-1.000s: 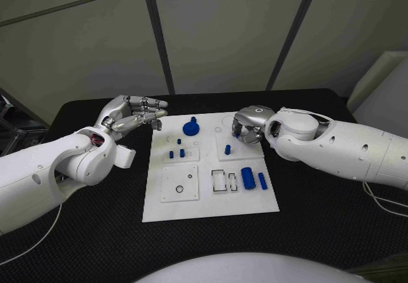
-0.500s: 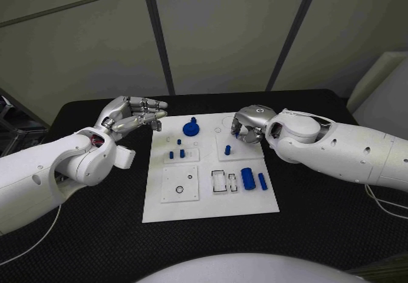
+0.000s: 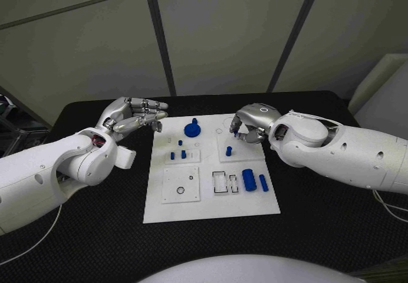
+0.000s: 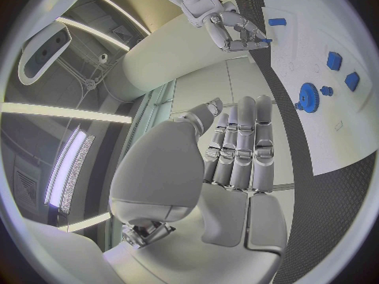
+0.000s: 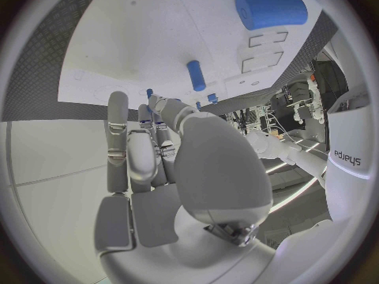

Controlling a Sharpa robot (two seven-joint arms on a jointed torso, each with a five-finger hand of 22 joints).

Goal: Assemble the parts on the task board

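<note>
Centrally, we see the task board (image 3: 170,206), a white plate on the black table (image 3: 323,236), lying between the two hands. The left hand (image 3: 132,117) hovers just beyond the board's far left corner; its fingers (image 4: 240,148) lie side by side, held out nearly straight, and we see nothing held in them. The right hand (image 3: 249,125) is bent down over the far right part of the board, its fingertips drawn together above a small upright blue peg (image 3: 229,150). In the left wrist view the same hand (image 4: 235,33) appears to pinch a tiny blue piece (image 4: 268,41) at its fingertips, though the detail is too small for us to be certain; the right wrist view shows a blue tip (image 5: 149,93) just past its fingers (image 5: 119,142).

Between the two hands, at the far edge of the board, stands a blue gear (image 3: 192,128). On the near side of the left hand, two short blue pegs (image 3: 177,155) stand in a raised white block, with a smaller blue piece (image 3: 180,141) just beyond them. Near the right arm, a large blue cylinder (image 3: 247,179) and a thin blue rod (image 3: 263,183) lie side by side beside two rectangular slots (image 3: 225,181). A square plate with a ring (image 3: 180,189) lies at the board's near left.
</note>
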